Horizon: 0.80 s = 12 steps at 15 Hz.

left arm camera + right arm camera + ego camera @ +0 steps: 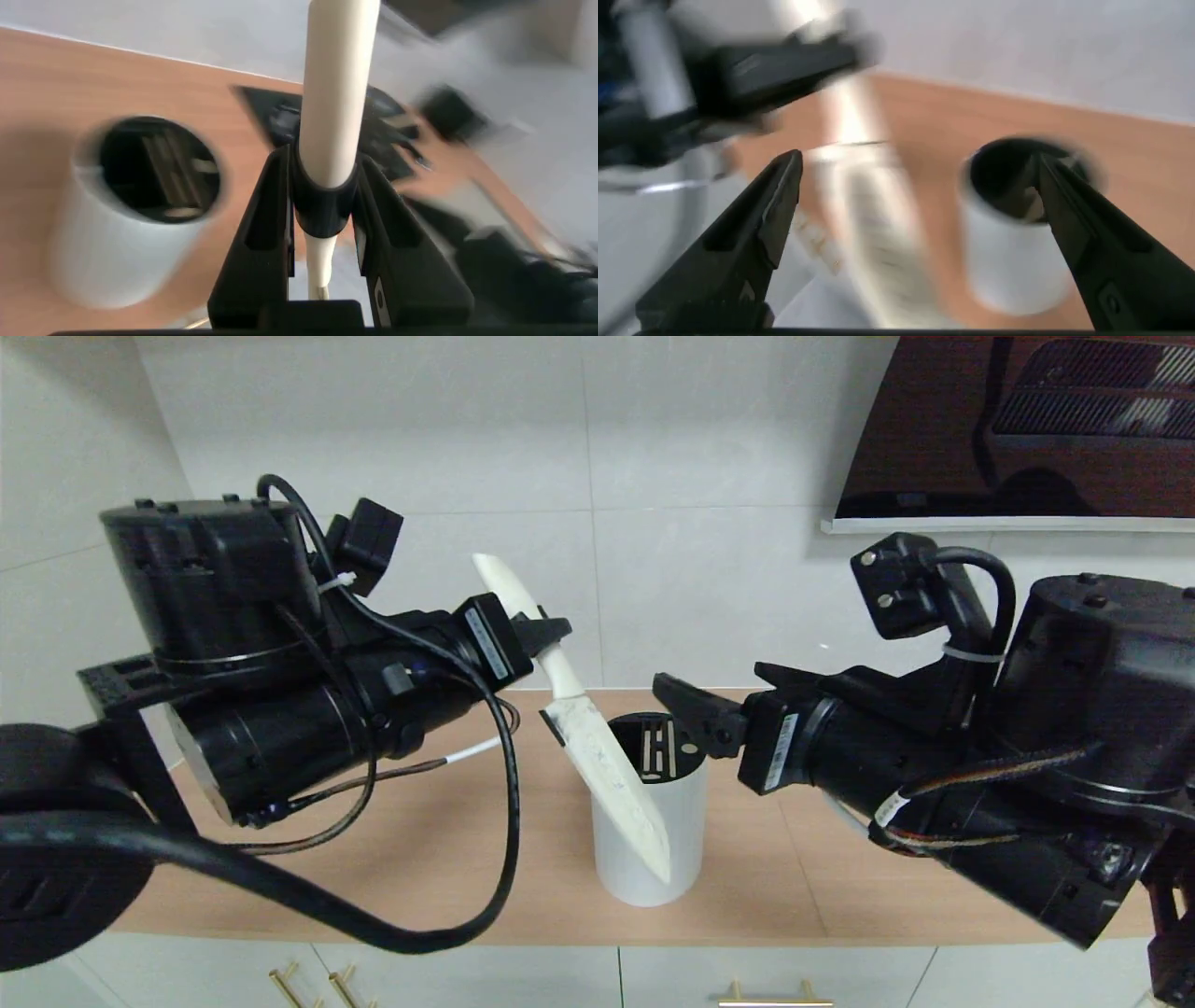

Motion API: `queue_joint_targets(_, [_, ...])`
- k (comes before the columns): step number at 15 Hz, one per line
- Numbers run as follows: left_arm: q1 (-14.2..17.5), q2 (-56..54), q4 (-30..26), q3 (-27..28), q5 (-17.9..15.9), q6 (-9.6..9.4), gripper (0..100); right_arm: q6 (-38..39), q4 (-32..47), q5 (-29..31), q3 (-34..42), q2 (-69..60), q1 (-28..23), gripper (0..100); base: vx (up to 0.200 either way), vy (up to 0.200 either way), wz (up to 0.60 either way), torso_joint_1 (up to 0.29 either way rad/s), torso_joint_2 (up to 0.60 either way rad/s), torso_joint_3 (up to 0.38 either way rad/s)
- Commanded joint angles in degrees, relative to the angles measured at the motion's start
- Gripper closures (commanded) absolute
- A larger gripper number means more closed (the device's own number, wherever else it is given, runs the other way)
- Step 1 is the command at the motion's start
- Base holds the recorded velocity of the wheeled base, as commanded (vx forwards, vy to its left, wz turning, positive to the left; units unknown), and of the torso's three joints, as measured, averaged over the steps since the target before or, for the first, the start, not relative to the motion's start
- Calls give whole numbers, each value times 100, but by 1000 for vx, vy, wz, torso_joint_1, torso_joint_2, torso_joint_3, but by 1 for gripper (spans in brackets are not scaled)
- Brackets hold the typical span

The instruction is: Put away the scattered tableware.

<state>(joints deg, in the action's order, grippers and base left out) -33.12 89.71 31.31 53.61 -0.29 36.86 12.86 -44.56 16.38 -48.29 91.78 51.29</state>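
Note:
A white knife (597, 747) hangs blade-down, tilted, in front of the white cylindrical holder (653, 840) on the wooden counter. My left gripper (546, 639) is shut on the knife's white handle (332, 112); the blade tip lies over the holder's front wall, outside the rim. The holder (131, 224) has a dark slotted insert inside. My right gripper (695, 709) stands open just right of the holder's rim, nothing between its fingers (766, 219). In the right wrist view the knife (878, 224) and the holder (1018, 224) lie between the fingers' lines.
The wooden counter (420, 859) runs along a white tiled wall. A dark range hood (1018, 429) hangs at the upper right. Cabinet doors with brass handles (775, 999) sit below the counter's front edge.

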Motion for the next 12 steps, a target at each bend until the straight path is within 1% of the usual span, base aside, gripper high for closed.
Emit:
queue_joint_targets(1, [16, -200, -265, 431, 354, -241, 100, -12, 35, -21, -32, -205, -374, 0, 0, 0, 0, 0, 0, 0])
queue_joint_targets(3, [-10, -41, -353, 685, 820, -918, 100, -187, 44, -109, 21, -152, -725, 0, 0, 0, 0, 0, 0, 0])
queue_joint_targets(4, [-36, 38, -406, 782, 978, -1111, 100, -275, 44, -162, 56, -99, -857, 0, 0, 0, 0, 0, 0, 0])
queue_joint_targets(5, [-98, 222, -503, 975, 1198, -1349, 100, -390, 44, -179, 144, 24, -989, 0, 0, 0, 0, 0, 0, 0])
queue_joint_targets(6, [-116, 381, -494, 1116, 1330, -1533, 100, -495, 44, -179, 162, 138, -1059, 0, 0, 0, 0, 0, 0, 0])
queue_joint_targets(7, [-151, 512, -476, 1213, 1453, -1665, 100, -513, 44, -153, 170, 217, -1077, 0, 0, 0, 0, 0, 0, 0])
queue_joint_targets(8, [-186, 635, -441, 1266, 1655, -1788, 100, -521, 44, -127, 162, 270, -1086, 0, 0, 0, 0, 0, 0, 0])
queue_joint_targets(9, [-195, 653, -432, 1266, 1699, -1806, 100, -521, 44, -127, 162, 270, -1086, 0, 0, 0, 0, 0, 0, 0])
queue_joint_targets(10, [-256, 767, -318, 1257, 1989, -1841, 100, -521, 44, -118, 162, 261, -1086, 0, 0, 0, 0, 0, 0, 0])
queue_joint_targets(11, [-414, 908, 77, 1248, 2508, -1920, 100, -521, 44, -83, 162, 244, -1086, 0, 0, 0, 0, 0, 0, 0])
queue_joint_targets(12, [-423, 1031, 376, 1248, 2622, -2096, 100, -521, 44, -65, 153, 252, -1086, 0, 0, 0, 0, 0, 0, 0])
